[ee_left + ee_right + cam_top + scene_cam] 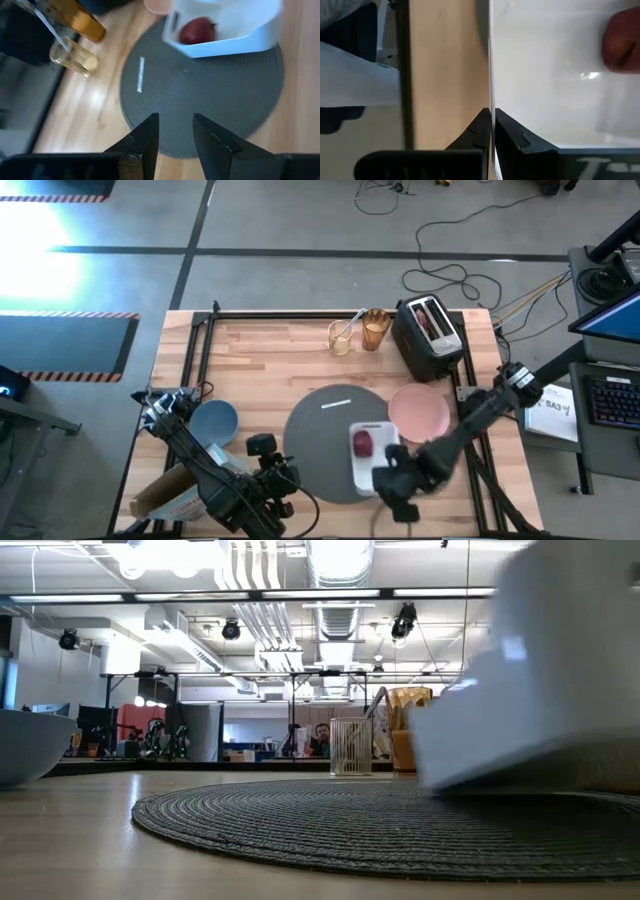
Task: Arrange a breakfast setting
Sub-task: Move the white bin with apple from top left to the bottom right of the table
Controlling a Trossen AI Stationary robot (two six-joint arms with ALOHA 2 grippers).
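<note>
**White tray pinched at its rim, apple inside**

Grey mat [335, 442] lies just ahead of the left gripper [175, 142], whose fingers stand slightly apart, holding nothing. The right gripper [491, 131] is pressed together on the wall of the white tray [365, 461], which is held above the mat's edge. Beyond it, inside the tray, rests the red apple [361, 443].

Apple [362, 443] in tray [373, 467], tray held above mat [318, 425] right side; bowl [213, 421] left of mat, plate [419, 409] right, toaster [429, 335] behind.
</note>
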